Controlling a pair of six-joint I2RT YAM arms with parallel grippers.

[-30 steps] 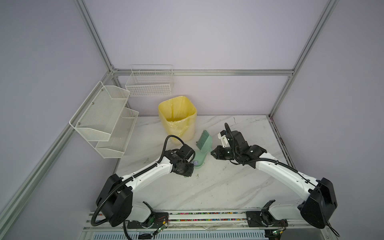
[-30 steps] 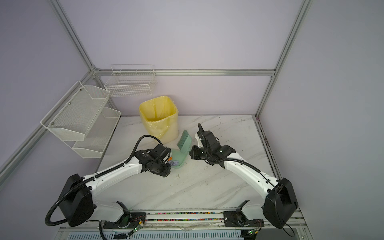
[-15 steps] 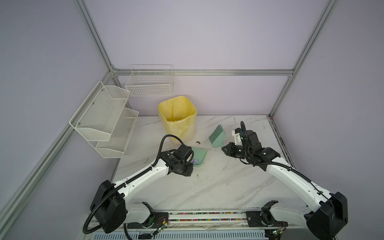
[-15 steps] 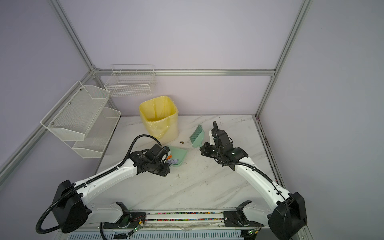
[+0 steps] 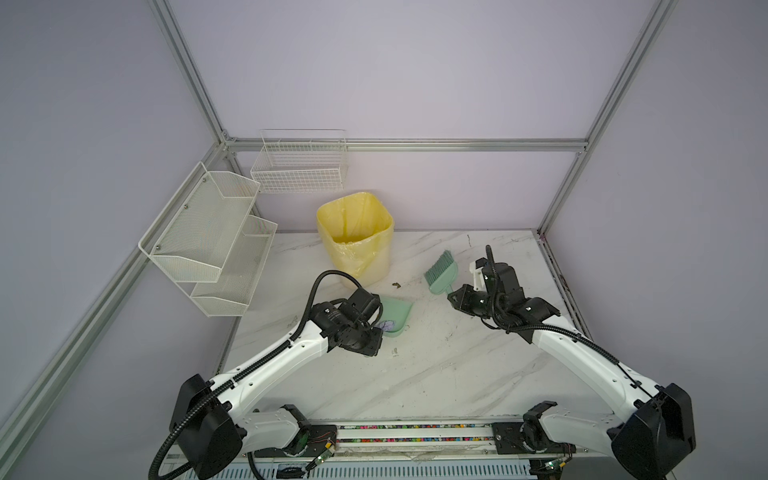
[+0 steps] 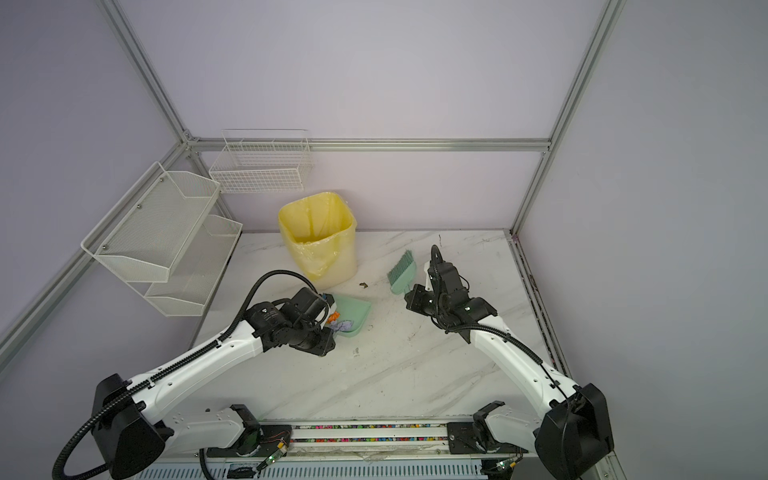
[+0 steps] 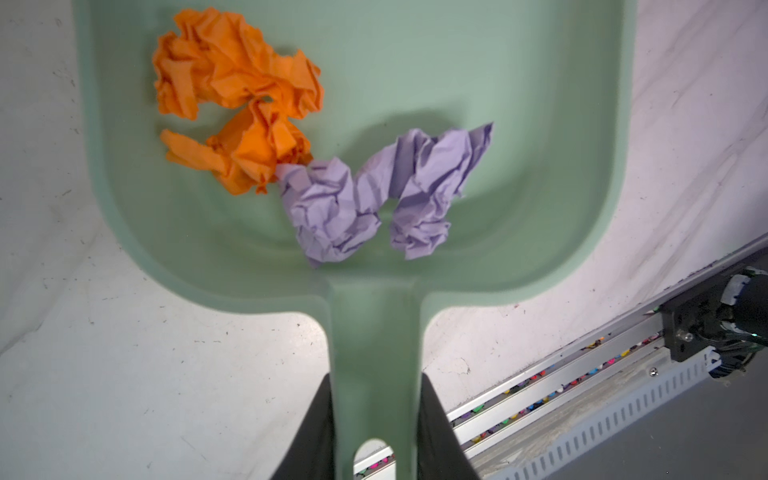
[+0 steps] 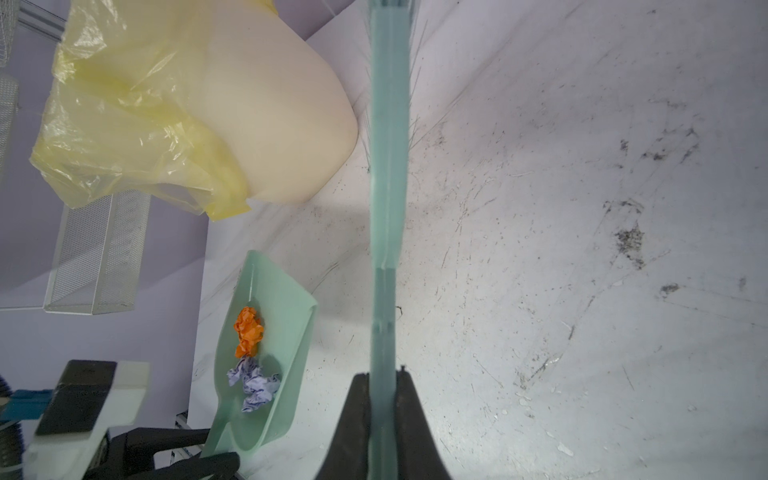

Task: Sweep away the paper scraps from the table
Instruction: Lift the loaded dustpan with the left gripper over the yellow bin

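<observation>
While your left gripper (image 7: 376, 415) clamped the dustpan (image 7: 457, 62) handle with paper scraps (image 7: 374, 195) inside, your right gripper (image 8: 384, 399) pinched the brush (image 8: 388, 166).

Left hand (image 5: 376, 326) at green dustpan (image 5: 398, 309), lilac scrap (image 5: 388, 327) inside; right hand (image 5: 452, 296) holds brush (image 5: 441, 274) near bin (image 5: 355, 237).

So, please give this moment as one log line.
left fingers: shut on dustpan | right fingers: shut on brush | paper scraps: in dustpan, not yet binned
</observation>
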